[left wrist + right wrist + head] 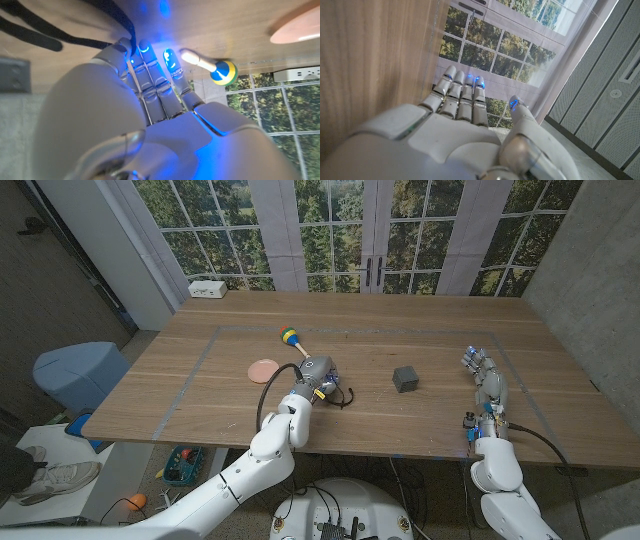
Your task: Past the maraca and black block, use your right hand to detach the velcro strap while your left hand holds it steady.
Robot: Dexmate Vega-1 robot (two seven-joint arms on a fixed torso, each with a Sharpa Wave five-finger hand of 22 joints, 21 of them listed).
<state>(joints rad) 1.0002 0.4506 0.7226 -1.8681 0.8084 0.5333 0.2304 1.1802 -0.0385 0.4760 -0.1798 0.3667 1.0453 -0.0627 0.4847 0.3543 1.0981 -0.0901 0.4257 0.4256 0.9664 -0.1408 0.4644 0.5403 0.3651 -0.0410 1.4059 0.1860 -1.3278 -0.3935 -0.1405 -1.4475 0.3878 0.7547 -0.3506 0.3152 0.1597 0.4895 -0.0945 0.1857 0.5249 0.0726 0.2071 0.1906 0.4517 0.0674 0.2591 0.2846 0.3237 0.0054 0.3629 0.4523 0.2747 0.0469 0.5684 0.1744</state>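
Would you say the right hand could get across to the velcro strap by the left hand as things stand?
Probably yes: the right hand is open, and only the black block sits partway toward the velcro strap, easy to pass.

indoor light | soft shadows | head view sharp | wrist views blurred close up, blue glow

Wooden table (420, 330): maraca (293, 340), black block (405, 378), strap (341, 396), perhaps pink disc (262, 369).

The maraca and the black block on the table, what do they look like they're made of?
Maraca: probably painted wood, with a pale plain handle and a head banded red, yellow, green and blue. Black block: matte and dark, possibly foam or plastic; too small to tell.
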